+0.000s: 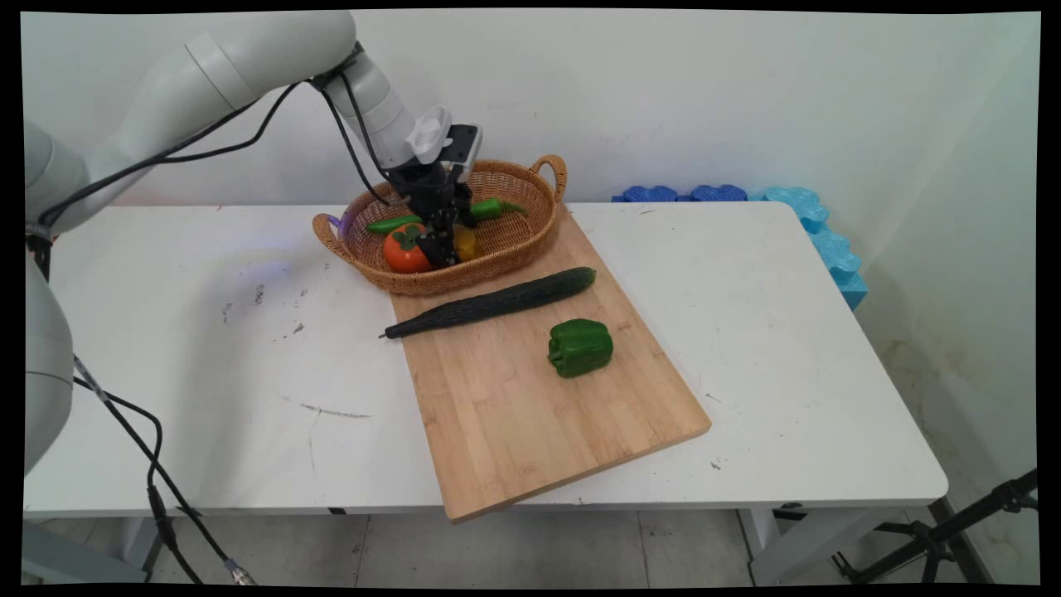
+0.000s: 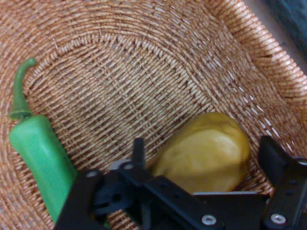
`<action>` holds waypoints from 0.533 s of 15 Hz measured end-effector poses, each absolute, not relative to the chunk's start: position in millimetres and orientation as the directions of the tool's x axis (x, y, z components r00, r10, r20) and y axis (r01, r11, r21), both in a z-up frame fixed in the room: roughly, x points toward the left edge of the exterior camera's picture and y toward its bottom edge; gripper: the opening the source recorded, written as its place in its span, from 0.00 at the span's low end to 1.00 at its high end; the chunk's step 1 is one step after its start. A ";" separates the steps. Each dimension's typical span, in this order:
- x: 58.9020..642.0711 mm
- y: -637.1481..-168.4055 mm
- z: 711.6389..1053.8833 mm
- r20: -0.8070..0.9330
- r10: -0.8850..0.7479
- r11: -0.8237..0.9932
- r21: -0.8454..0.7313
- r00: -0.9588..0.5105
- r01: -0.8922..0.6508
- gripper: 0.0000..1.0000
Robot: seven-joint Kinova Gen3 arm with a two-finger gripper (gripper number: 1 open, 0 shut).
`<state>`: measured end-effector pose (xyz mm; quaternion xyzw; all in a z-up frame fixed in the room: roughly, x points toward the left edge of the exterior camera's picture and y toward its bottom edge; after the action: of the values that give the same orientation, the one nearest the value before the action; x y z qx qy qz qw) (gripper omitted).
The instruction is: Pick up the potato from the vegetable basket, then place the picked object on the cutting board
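White table, plain wall behind, and the claw (image 1: 442,240) is down inside the wicker basket (image 1: 506,249).
Fingers spread wide either side of the yellow fruit (image 2: 206,153), not pinching it; a green chili (image 2: 41,158) lies just to its left in the hand view, a tomato (image 1: 405,249) close beside, and beyond the basket a cucumber (image 1: 497,303) and green pepper (image 1: 580,347) rest on the cutting board (image 1: 530,414).
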<state>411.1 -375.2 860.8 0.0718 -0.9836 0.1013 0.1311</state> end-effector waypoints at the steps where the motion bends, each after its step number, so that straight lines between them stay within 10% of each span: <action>1: 410.3 -375.8 858.7 0.272 -0.116 0.970 -0.178 -0.955 -0.168 0.00; 8: 406.0 -378.5 854.2 0.274 -0.119 0.970 -0.171 -0.954 -0.170 0.00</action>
<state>406.0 -378.5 854.2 0.0735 -0.9838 0.0969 0.1318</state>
